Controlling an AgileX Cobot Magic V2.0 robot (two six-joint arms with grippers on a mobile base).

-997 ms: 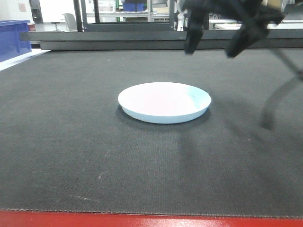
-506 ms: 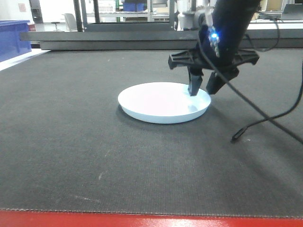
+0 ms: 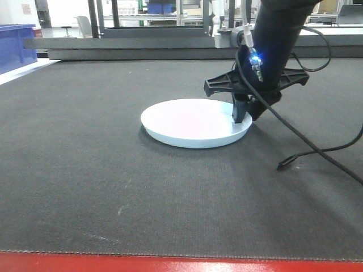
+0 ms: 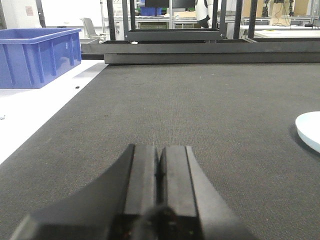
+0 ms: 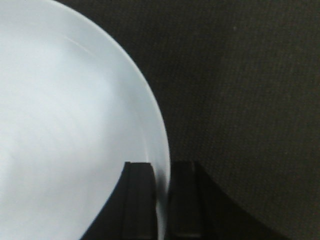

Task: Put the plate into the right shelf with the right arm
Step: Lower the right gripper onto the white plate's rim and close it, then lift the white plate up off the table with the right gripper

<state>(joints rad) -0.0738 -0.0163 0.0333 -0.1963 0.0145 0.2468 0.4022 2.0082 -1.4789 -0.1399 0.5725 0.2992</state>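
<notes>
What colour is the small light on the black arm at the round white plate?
The light glows blue, clearest in the exterior front-facing view.

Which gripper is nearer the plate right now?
Right. The right gripper straddles the rim of the plate, one finger inside and one outside. The left gripper sits shut over the mat, well apart from the plate.
</notes>
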